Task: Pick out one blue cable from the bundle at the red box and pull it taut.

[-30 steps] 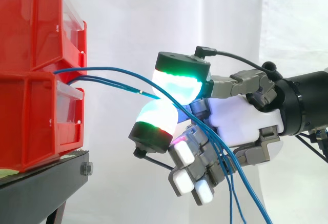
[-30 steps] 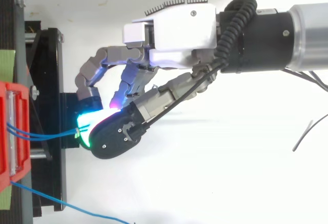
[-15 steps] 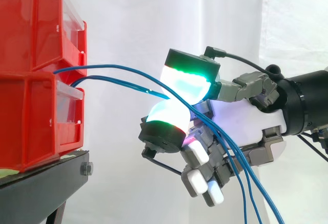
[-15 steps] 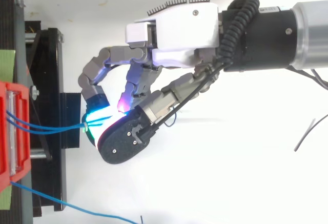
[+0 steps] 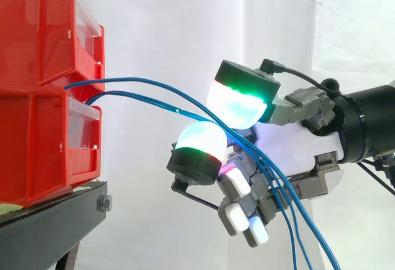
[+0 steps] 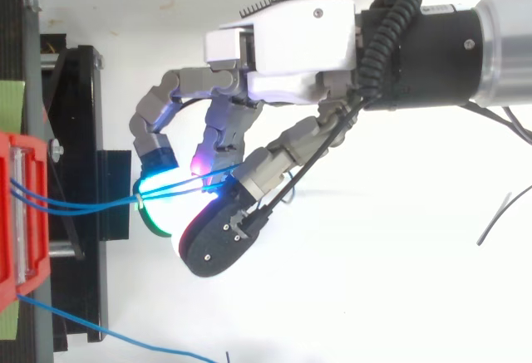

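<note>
Two stacked red bins (image 5: pixel 43 97) sit on a black stand (image 5: pixel 49 220) at the left. Several blue cables (image 5: pixel 142 88) come out of the bins' fronts, arc to the right and hang down past my hand (image 5: pixel 296 140). One cable carries a small white mark (image 5: pixel 179 109). The cables run through the gap between my two glowing pads, the upper one (image 5: pixel 241 103) and the lower one (image 5: pixel 199 143). The pads stand apart and neither clamps a cable. From above, the cables (image 6: pixel 83 205) cross from the bin (image 6: pixel 17 213) to the cyan pad (image 6: pixel 158 176).
The black stand (image 6: pixel 75 172) juts out between the bins and my hand. One more blue cable (image 6: pixel 108 334) leaves the bin's lower end and trails off along the bottom edge. A white curtain hangs behind.
The hand drew back slightly to the right with the cables pinched. Since then the two glowing pads have parted, the upper one swinging up and right, and the cables now lie free between them.
</note>
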